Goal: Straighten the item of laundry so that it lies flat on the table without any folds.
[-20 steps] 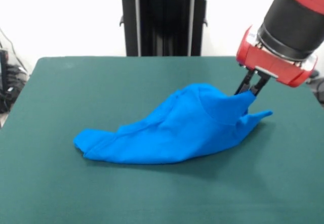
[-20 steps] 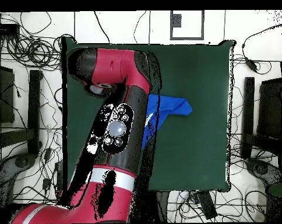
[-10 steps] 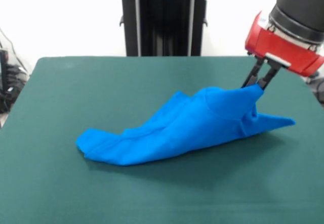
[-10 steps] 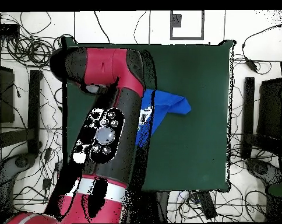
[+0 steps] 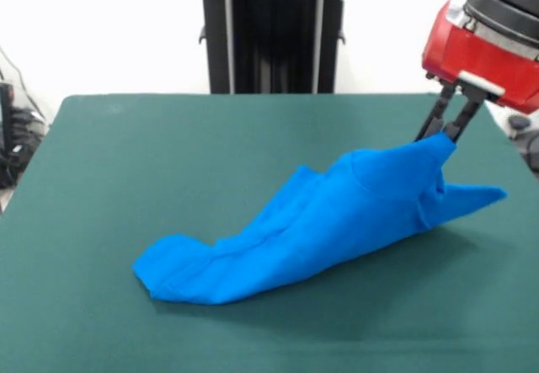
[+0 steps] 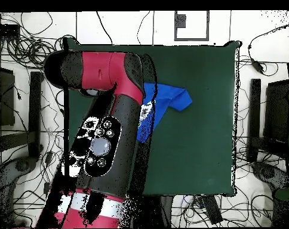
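Shirt [image 5: 337, 221] bunched on table [image 5: 168, 154]; gripper [image 5: 446, 130] pinching raised corner

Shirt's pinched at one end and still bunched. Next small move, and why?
Probably keep dragging the held end outward, toward the table edge on the gripper's side. The gripper, jaws shut on the T-shirt, holds one end raised while the rest lies in a folded ridge; the far tail rests on the table, so further pull should stretch the folds out.

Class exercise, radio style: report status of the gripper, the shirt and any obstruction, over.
Gripper shut on the blue T-shirt, one end lifted. Shirt bunched and folded, its other end resting on the green table. Nothing else on the table, over.
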### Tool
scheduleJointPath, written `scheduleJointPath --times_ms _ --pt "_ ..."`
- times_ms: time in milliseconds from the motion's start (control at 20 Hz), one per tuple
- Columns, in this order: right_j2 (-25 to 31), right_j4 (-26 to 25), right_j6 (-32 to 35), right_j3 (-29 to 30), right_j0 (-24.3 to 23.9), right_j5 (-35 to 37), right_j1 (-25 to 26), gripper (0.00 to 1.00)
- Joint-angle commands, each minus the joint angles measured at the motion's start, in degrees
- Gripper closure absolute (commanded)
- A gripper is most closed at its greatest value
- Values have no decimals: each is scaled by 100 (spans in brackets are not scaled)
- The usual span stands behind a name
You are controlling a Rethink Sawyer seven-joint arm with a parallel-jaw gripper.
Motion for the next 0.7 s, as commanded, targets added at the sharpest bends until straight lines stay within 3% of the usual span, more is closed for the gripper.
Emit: scheduleJointPath --times_ms 50,250,600,650,700 --pt "301 -81 1609 1121 123 -1168 36 100" --pt "495 -88 1415 1472 82 -2031 -22 100" --pt "437 35 1392 1524 120 -2265 71 100" --pt "392 54 1404 1556 157 -2331 77 0" --pt "405 65 1417 1588 155 -2392 68 0"
